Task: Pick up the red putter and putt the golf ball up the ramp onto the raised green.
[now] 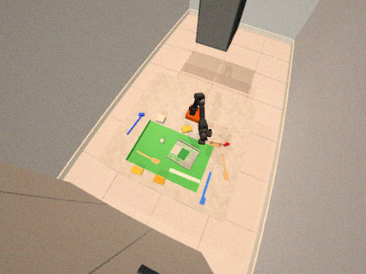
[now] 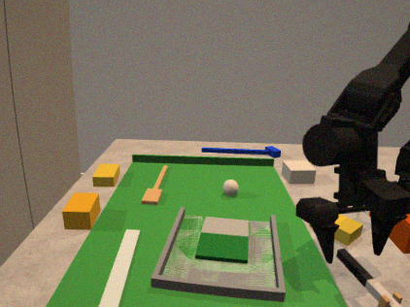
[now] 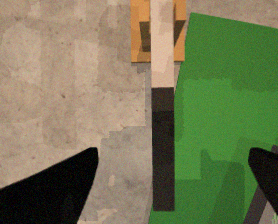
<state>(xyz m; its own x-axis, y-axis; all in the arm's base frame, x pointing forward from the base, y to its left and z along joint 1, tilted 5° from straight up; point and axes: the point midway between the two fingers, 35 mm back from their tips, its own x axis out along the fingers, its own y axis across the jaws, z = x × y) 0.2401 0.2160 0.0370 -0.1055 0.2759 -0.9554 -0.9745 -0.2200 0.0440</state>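
The red putter lies on the floor just right of the green mat (image 1: 147,141) (image 2: 194,183) (image 3: 225,100). Its red head (image 1: 226,144) points away from the mat, and its black grip (image 2: 355,266) (image 3: 163,150) lies along the mat's edge. My gripper (image 1: 203,140) (image 2: 354,251) (image 3: 172,154) is open and empty, low over the black grip, with one finger on each side of it. The white golf ball (image 1: 162,140) (image 2: 230,187) rests on the mat behind the ramp. The raised green (image 1: 184,153) (image 2: 223,247) sits inside a grey frame (image 2: 167,251).
Two blue putters (image 1: 135,123) (image 1: 205,188) (image 2: 240,151) and two orange ones (image 1: 147,157) (image 2: 156,185) (image 1: 225,167) lie around. Yellow blocks (image 2: 81,210) (image 2: 106,174) (image 2: 351,228), a grey block (image 2: 298,171) and a white strip (image 2: 121,265) lie on or beside the mat. The arm's orange base (image 1: 191,114) is behind.
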